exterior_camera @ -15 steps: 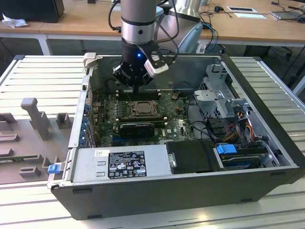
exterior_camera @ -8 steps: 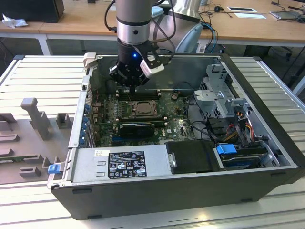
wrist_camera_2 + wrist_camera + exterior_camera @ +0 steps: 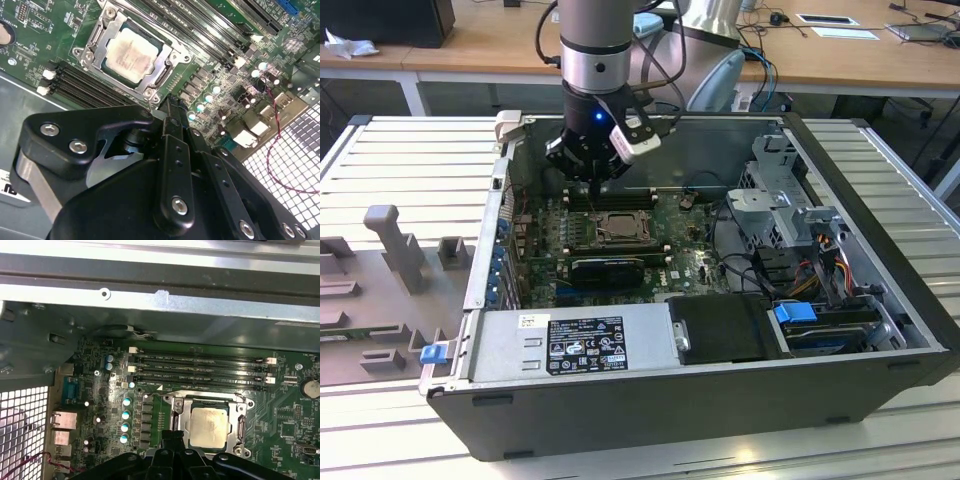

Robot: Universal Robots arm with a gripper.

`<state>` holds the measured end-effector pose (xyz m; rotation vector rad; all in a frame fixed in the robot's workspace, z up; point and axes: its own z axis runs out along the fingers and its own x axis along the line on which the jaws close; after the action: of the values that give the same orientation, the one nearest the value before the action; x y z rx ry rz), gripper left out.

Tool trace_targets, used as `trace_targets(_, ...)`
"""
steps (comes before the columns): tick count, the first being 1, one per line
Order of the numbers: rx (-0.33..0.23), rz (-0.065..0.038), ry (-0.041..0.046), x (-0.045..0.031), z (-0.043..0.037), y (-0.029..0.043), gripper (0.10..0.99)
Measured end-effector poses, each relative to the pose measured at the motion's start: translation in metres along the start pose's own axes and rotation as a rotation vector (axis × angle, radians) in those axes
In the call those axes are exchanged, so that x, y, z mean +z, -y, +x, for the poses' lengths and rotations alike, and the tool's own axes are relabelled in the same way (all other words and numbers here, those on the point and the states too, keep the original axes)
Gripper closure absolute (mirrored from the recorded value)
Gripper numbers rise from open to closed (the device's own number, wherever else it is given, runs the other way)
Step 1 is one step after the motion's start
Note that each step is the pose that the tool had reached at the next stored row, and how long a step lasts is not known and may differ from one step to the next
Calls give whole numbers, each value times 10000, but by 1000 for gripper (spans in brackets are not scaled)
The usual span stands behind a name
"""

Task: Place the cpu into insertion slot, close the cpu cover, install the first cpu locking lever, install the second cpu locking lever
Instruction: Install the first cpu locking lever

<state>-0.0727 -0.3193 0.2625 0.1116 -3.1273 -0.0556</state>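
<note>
In the insertion slot (image 3: 131, 54), the cpu (image 3: 131, 51).

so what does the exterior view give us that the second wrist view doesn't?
Exterior view alone: the whole open case, the power supply along its near wall, the drive bay at that view's right, and the arm coming down over the board.
Second wrist view alone: the cpu close up, seated under the cpu cover, which lies flat around it.
Both: the socket area, the memory slots and the claw beside the socket.
</note>
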Motion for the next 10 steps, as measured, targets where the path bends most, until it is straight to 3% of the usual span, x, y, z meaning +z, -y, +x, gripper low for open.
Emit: trace_targets(10, 1, -2, 0, 0, 18, -1, 980)
